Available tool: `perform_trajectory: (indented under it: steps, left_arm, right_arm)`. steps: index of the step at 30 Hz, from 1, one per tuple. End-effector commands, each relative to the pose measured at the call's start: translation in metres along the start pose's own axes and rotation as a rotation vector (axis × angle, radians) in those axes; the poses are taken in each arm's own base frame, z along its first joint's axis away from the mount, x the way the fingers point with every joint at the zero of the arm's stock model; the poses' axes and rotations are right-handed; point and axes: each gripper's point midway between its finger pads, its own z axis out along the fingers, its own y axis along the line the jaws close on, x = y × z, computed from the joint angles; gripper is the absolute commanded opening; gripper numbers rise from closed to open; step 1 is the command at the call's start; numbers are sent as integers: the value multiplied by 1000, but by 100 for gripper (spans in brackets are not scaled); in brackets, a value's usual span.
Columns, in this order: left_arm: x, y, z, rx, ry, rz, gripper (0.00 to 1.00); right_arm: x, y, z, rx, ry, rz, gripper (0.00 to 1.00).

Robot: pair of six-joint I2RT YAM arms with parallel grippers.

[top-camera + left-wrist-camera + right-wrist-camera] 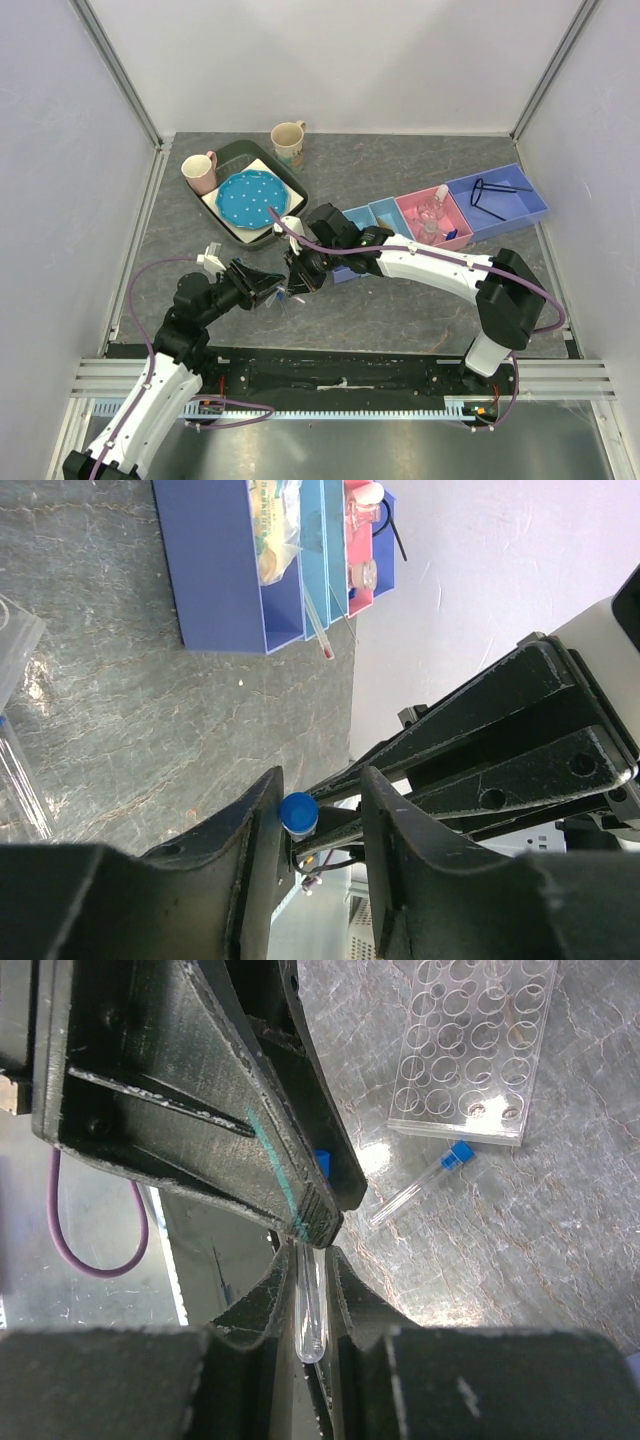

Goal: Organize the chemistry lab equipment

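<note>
**Tube handover over mid-table**

The table (pixel 400 310) carried the sorting bins (pixel 505 230) along its right side. The wire frame (pixel 497 190) lay in the big blue bin, the flask (pixel 437 203) stood in the pink one, and the bag (pixel 272 540) sat in a blue one. I read those three as already sorted. The plate (pixel 247 197) and mugs at back left were none of my business.

Both arms reached in and met over bare table, clear of the bins. I took that as a spot chosen so a pass could be made with nothing in the way.

The right gripper (pixel 310 1265) was clamped on the tube (pixel 308 1315), gripping the glass near its round end. I judged it held low so that the other end was left free to be taken.

The left gripper (pixel 322 785) straddled that free end. The cap (pixel 298 813) sat between its fingers, against one of them and with a gap showing to the other. Its jaws stood part-open and were not pinching the tube. So the tube was in the air, carried by the right gripper alone.

The clear rack (pixel 470 1050) lay near the grippers. I guessed it was the tube's home, which would explain the pass.

A second tube (pixel 415 1192) lay flat on the table just beside the rack, not yet sorted.
</note>
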Motion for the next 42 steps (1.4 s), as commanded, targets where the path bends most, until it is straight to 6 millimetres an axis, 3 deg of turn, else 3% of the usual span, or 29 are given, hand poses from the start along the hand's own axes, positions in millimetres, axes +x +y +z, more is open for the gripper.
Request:
perform_trajectory:
  steps: [1,7,13,18,20,23,24,28,32,38,42]
  left_arm:
    - [7,-3,-4,18,37,28,42]
    - [11,-2,-5,7,65,46,39]
    - [15,-2,-5,-6,100,74,29]
    - [12,-3,-5,-10,93,106,3]
    - [11,0,-6,-28,80,111,2]
    - [3,3,-9,-59,34,137,2]
    - [0,1,-11,-65,14,162,2]
    - [-24,16,-22,-196,-115,232,2]
    - [-49,38,-43,-377,-240,322,2]
    - [-100,39,-61,-503,-491,403,2]
    - [-123,55,-68,-651,-574,438,2]
  right_arm:
    - [-17,8,-10,-13,-53,-51,13]
    - [-15,6,-9,-10,-49,-51,13]
    - [-15,3,-8,0,-47,-54,13]
    - [-12,2,-7,0,-39,-61,15]
    - [-13,3,-8,-4,-39,-65,16]
    - [-12,5,-10,-15,-32,-97,30]
    - [-13,5,-10,-17,-31,-107,40]
    - [-12,6,-15,-36,-12,-215,66]
    - [-7,15,-26,-102,13,-300,84]
    - [0,16,-33,-145,29,-347,88]
    - [0,18,-34,-160,28,-348,88]
